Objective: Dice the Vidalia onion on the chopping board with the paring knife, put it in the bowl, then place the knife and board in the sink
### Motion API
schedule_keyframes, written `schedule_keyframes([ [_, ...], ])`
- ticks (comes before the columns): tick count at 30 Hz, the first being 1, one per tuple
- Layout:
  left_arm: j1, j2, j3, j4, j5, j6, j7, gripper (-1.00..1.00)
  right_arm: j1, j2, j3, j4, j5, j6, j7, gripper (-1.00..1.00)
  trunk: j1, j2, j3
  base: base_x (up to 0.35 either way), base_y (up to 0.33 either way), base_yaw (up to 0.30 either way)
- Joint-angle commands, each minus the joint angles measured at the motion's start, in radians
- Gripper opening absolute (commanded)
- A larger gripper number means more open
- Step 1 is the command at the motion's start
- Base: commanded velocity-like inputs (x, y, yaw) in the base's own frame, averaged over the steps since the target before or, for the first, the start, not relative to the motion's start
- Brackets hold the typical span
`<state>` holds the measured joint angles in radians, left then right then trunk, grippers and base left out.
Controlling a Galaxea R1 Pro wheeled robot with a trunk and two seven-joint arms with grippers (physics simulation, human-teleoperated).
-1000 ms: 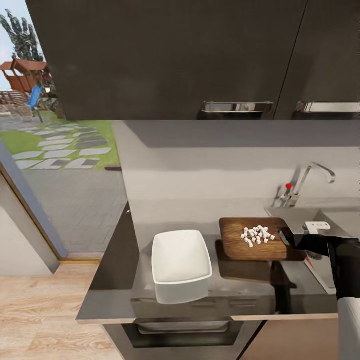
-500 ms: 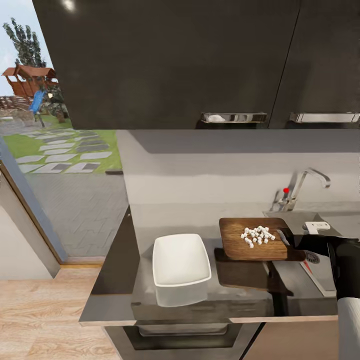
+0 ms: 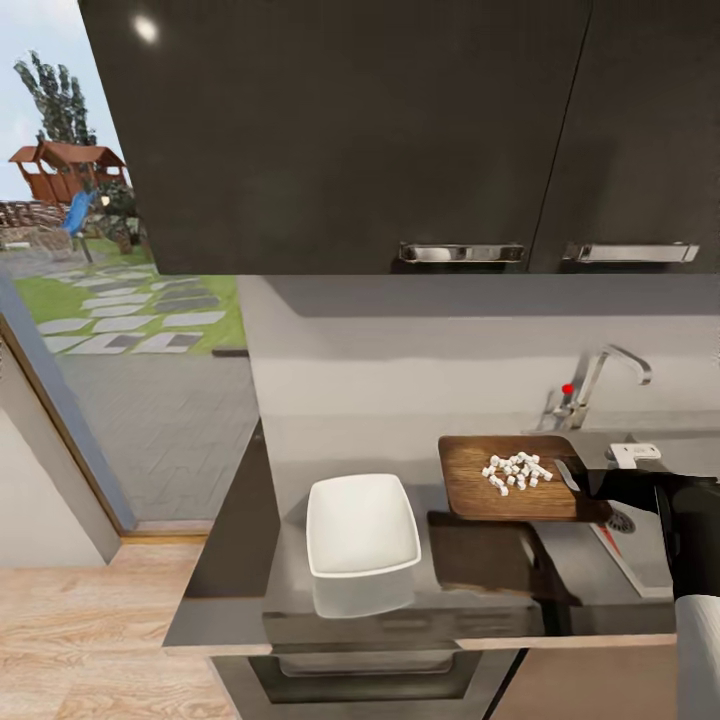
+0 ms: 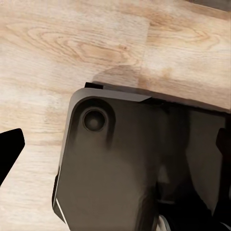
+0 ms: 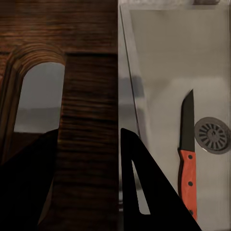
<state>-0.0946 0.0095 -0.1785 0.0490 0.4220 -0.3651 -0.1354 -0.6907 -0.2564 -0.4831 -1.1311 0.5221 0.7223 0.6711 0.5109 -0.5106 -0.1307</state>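
Right end effector (image 3: 582, 483) grips chopping board (image 3: 508, 478) carrying diced onion (image 3: 516, 471), raised beside bowl (image 3: 361, 526).

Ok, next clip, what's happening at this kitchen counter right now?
The right gripper is clamped on the edge of the chopping board and holds it lifted above the countertop, with a pile of diced onion on top. The white bowl sits empty to the board's left, so the dice have not gone in yet. The paring knife already lies in the sink beside the drain.
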Motion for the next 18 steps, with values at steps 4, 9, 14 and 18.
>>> schedule_keyframes([
  [4,-0.002,0.0,-0.007,0.005,0.011,-0.006,-0.007,1.0,-0.001,0.0,-0.002,-0.001,0.011,0.002,0.009,-1.0,-0.015,0.027,0.017,0.0,0.0,0.0],
  [9,-0.002,0.0,-0.007,0.005,0.011,-0.006,-0.007,1.0,-0.001,0.002,0.0,-0.001,0.062,0.002,0.01,-1.0,-0.034,0.062,0.04,0.0,0.0,0.0],
  [14,-0.002,0.0,-0.007,0.005,0.011,-0.006,-0.007,1.0,-0.001,0.003,0.0,-0.001,0.072,0.002,0.01,-1.0,-0.053,0.097,0.064,0.0,0.0,0.0],
  [18,-0.002,0.0,-0.007,0.005,0.011,-0.006,-0.007,1.0,-0.001,0.003,0.0,-0.001,0.073,0.002,0.01,-1.0,-0.061,0.111,0.077,0.0,0.0,0.0],
])
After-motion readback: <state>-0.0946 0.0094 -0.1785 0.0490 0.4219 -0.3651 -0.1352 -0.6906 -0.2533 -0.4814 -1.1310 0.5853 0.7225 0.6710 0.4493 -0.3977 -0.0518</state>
